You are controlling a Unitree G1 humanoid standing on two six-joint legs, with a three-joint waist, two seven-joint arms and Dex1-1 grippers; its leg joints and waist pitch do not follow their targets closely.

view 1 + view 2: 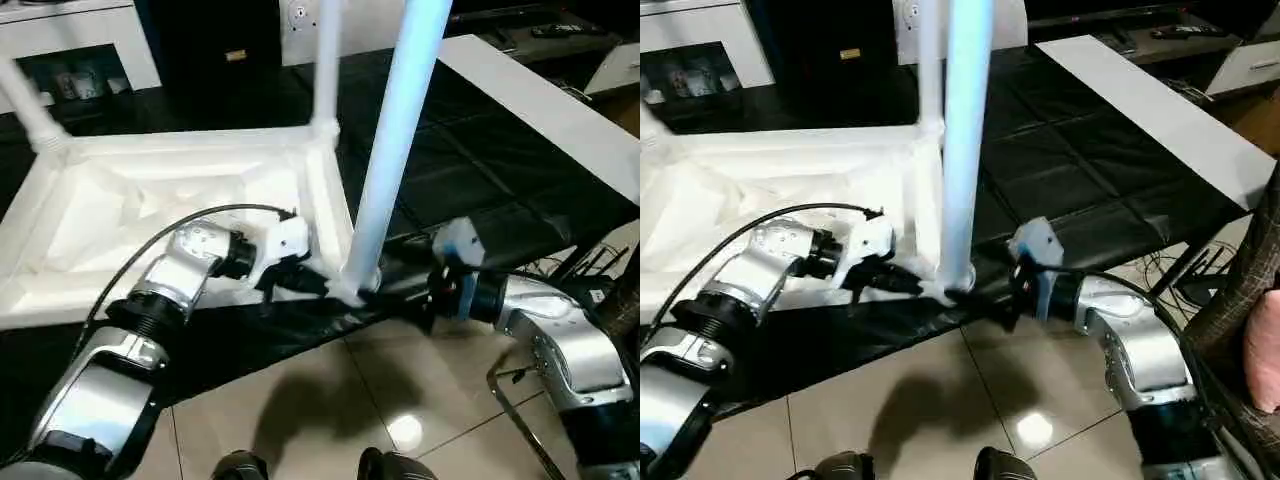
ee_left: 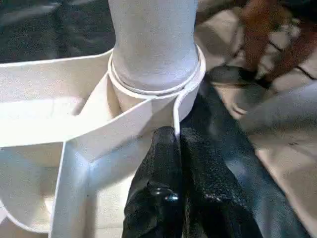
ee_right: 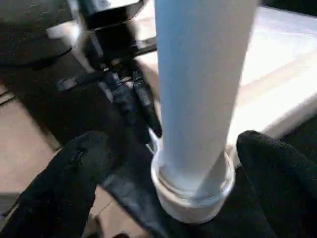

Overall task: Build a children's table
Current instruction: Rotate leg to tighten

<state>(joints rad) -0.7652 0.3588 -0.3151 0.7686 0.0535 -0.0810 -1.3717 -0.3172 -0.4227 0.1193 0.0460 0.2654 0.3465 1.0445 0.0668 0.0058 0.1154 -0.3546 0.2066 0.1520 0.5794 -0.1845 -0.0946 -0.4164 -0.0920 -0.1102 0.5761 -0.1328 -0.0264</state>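
No writing, label, brand name, number or sign can be read anywhere in these views. A small yellowish tag (image 1: 235, 55) sits on the dark cabinet front at the back, but whatever is printed on it is too small and blurred to make out.
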